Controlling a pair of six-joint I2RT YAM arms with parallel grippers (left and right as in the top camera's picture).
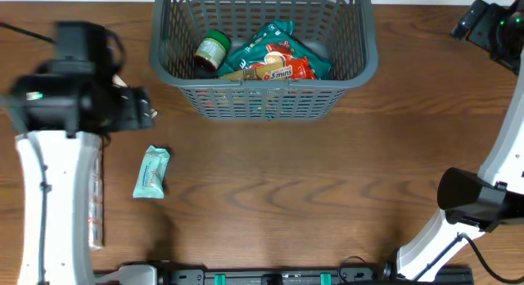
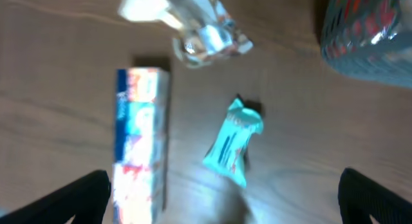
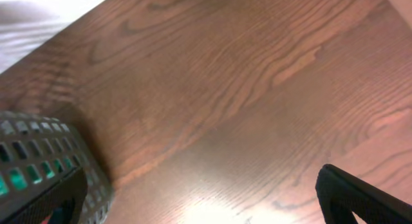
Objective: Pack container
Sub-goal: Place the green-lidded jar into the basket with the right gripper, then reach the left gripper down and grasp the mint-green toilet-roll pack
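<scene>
We list, by size:
- Container (image 1: 262,101): far centre of the table (image 1: 327,170). It already holds red and teal packets (image 1: 274,62) and a green-lidded jar (image 1: 212,52).
- Left gripper (image 2: 225,198): jaws wide apart and empty, above the loose goods at near left.
- Right gripper (image 3: 203,198): equally wide and empty, near the container's right side.
- Left to pack, we judge: long box (image 2: 138,140), teal bar (image 2: 233,143), crumpled clear packet (image 2: 203,24).

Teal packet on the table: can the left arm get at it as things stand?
Probably yes. The left hand is open and looks down on the teal packet, which lies alone on bare wood with nothing on top. The box lies beside it, apart, and should not block a grasp.
</scene>
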